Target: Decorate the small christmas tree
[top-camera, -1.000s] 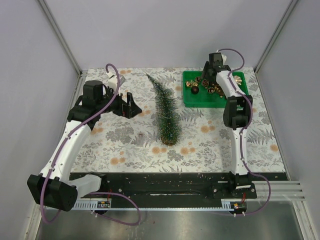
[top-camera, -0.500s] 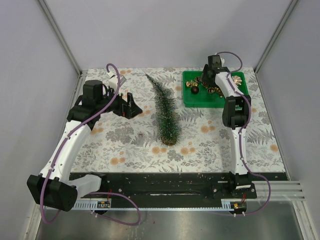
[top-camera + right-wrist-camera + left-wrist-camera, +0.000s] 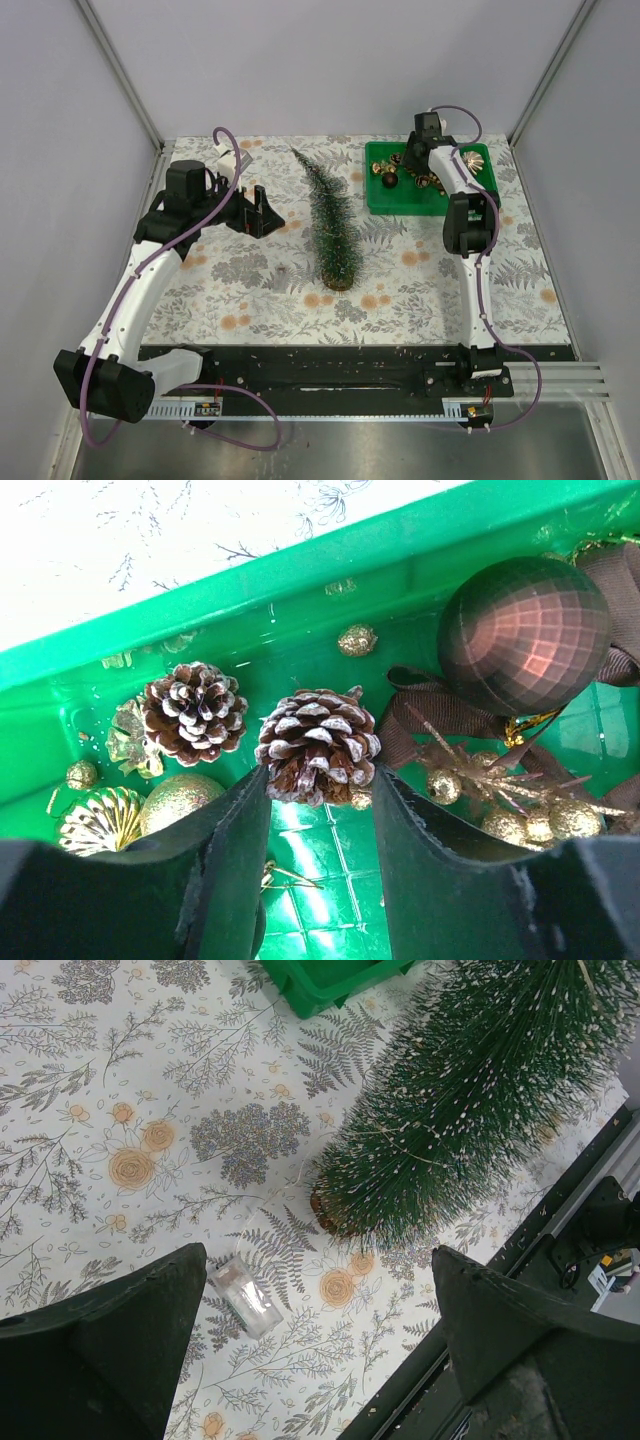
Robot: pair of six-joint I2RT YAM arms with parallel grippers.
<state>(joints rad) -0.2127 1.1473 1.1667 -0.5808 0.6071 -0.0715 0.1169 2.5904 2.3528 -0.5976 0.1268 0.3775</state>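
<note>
The small christmas tree (image 3: 333,225) stands mid-table on its wood disc and leans toward the back; in the left wrist view its green bristles (image 3: 470,1090) have frosty tips. My left gripper (image 3: 255,212) hovers to the tree's left, open and empty (image 3: 318,1253). My right gripper (image 3: 412,165) reaches down into the green tray (image 3: 400,200). Its two fingers press either side of a frosted pine cone (image 3: 318,742), which still sits low in the tray (image 3: 330,590).
The tray also holds a second pine cone (image 3: 195,712), a brown faceted ball (image 3: 525,635), a gold glitter ball (image 3: 180,798), brown ribbon and small gold beads. A small clear plastic box (image 3: 245,1295) lies on the floral cloth near the tree's base.
The right gripper has dropped lower into the tray and its jaws have narrowed onto the pine cone. The left arm and the tree have stayed put.
</note>
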